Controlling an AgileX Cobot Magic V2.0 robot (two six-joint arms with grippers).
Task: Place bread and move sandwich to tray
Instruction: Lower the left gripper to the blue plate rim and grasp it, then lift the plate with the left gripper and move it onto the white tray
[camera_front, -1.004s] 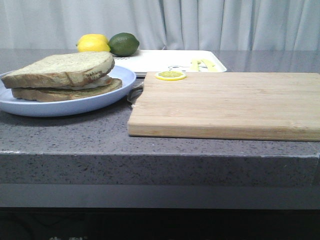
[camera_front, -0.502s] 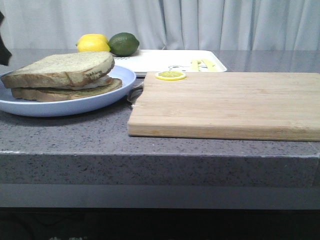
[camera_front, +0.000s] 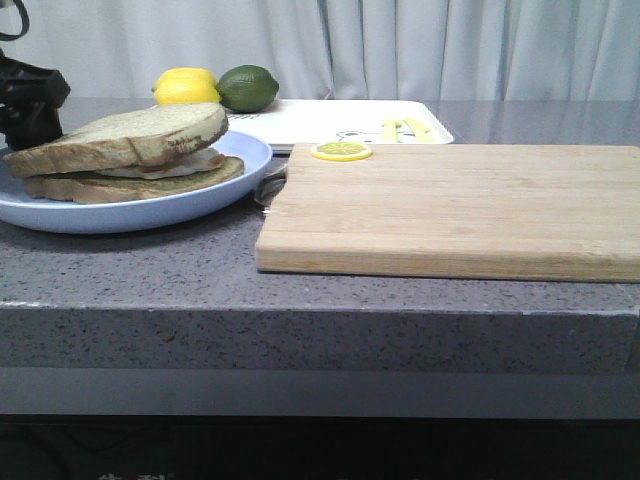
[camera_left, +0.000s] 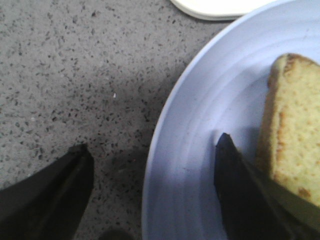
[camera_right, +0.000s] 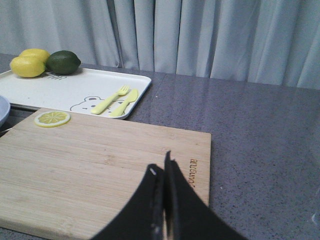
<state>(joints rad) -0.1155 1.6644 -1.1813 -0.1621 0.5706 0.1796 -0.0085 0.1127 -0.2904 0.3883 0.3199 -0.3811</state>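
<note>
Left wrist view: left hand (camera_left: 150, 190) spread wide, straddling plate (camera_left: 200, 150) rim

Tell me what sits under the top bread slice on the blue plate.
Under the bread, a white egg layer shows above a flatter brown slice on the plate. Any yolk is covered.

A small dark brand mark was seen burned into the wooden cutting board (camera_right: 100, 165) near one edge, its letters too small and turned sideways to be read; nothing else legible was found.
</note>
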